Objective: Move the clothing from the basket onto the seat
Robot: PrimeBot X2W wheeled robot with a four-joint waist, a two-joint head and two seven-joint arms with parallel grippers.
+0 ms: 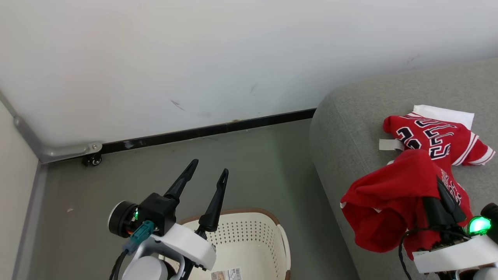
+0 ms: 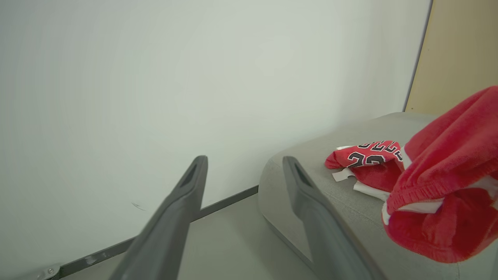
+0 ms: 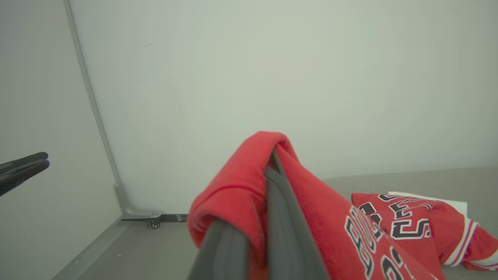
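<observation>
Left end effector (image 1: 210, 166): released, fingers spread wide, above the basket (image 1: 253, 233) rim.
Right end effector (image 3: 271, 171): clenched on a red garment (image 1: 389, 202) hanging over the seat (image 1: 350, 128) edge nearest the basket.
Jersey (image 1: 432, 140): lying on the seat, farther in from that edge.
Basket: on the floor beside the seat.

At lower left of head view, left gripper (image 1: 209, 166) held raised, two long dark fingers spread wide, nothing gripped between them. Fingers angled up and slightly right from white wrist housing (image 1: 183, 243). At lower right, right gripper (image 3: 272, 167) closed, fingers pressed together, red garment (image 1: 389, 194) pinched and draped over them. Green light (image 1: 479, 224) lit beside right wrist.
</observation>
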